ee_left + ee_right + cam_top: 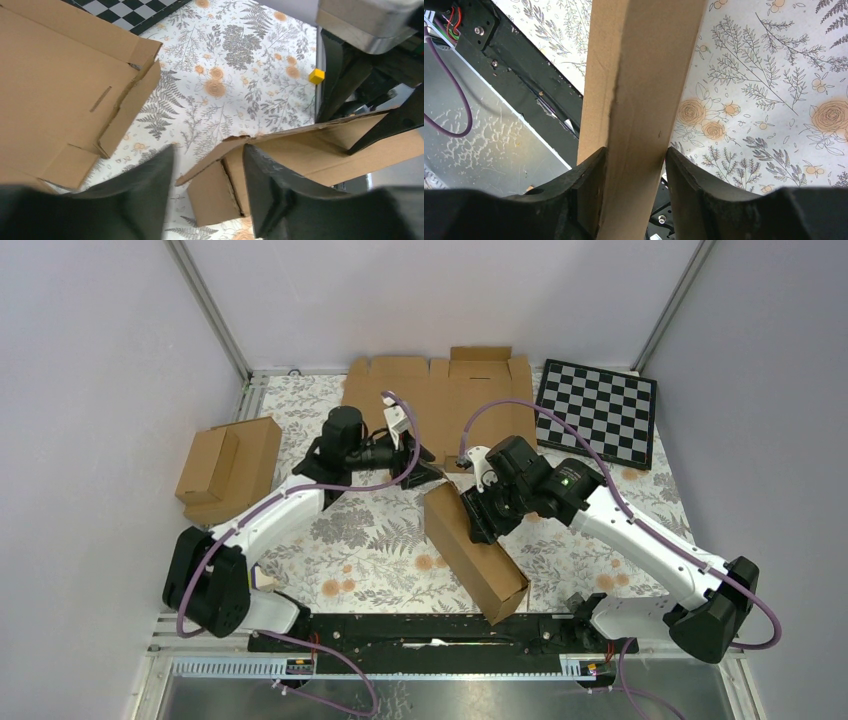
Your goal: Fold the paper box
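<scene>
View from above: one paper box (478,555) is held up above the middle of the flowered table (370,540). Its long axis runs on a diagonal, from the far left end down to the near right end, which reaches the near edge of the table.

My right gripper (634,155) is pressed together on the box's two long faces, pinching it across its narrow width in the far half of its length. In the right wrist view the cardboard fills the gap between both fingers and runs away toward the near edge.

My left gripper (207,152) is spread and grips nothing. It hovers just beside the box's far left end. In the left wrist view that end, with a loose flap sticking out, sits low between my fingers, slightly to the right. I cannot tell whether the right-hand finger touches the cardboard.

My left arm is the nearer one to that unfinished end, so I judge the next move falls to it: working the flap while my right gripper steadies the box.

Counted: two arms, one flat cardboard blank (440,395) at the far side, one pair of joined small boxes (228,468) far left, one checkerboard (597,412) far right, one small yellow block (316,76).
</scene>
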